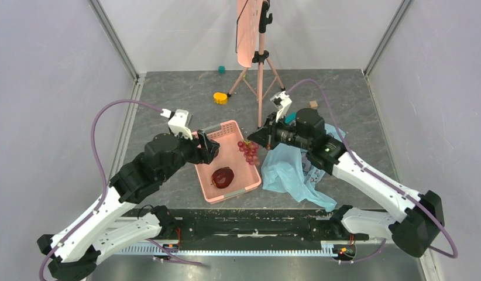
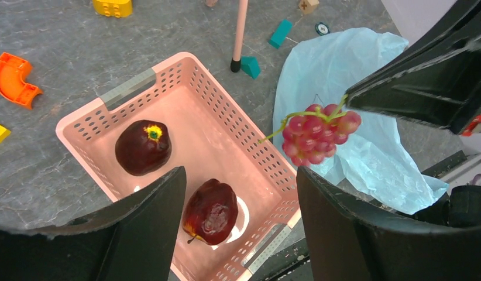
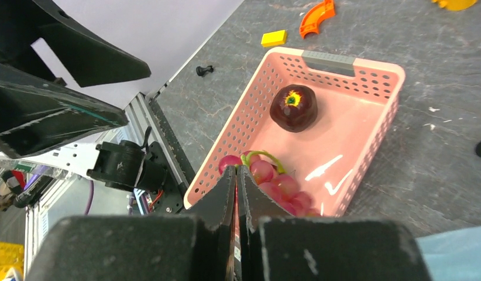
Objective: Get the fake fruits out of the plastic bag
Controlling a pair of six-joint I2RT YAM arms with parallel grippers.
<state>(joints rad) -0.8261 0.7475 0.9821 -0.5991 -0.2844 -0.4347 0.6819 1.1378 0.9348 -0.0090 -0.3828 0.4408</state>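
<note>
From above, the right gripper (image 1: 254, 139) hangs over the right rim of the pink basket (image 1: 231, 196), its jaws pressed together on the stem of a grape bunch (image 1: 248, 152). The plastic bag (image 1: 288, 170) lies slumped just right of the basket, and one dark-red fruit (image 1: 223, 177) sits in the basket's near half. The left gripper (image 1: 210, 147) hovers at the basket's far-left rim, jaws apart and holding nothing. The bunch dangles right at the rim, so a release here could drop it outside or let it catch on the wall. The left wrist view shows a second dark-red fruit (image 2: 143, 146) in the basket, one the top view shows only in part, because it is partly masked by the left gripper. Here the grapes hang by a thin stem that could slip from the pinch. The two arms are also near each other, so a careless move might knock them together. In the right wrist view the closed fingers half cover the grapes below them, and the exact hold on the stem is hard to make out. Whether any fruit lies inside the crumpled bag cannot be told from any view.
</note>
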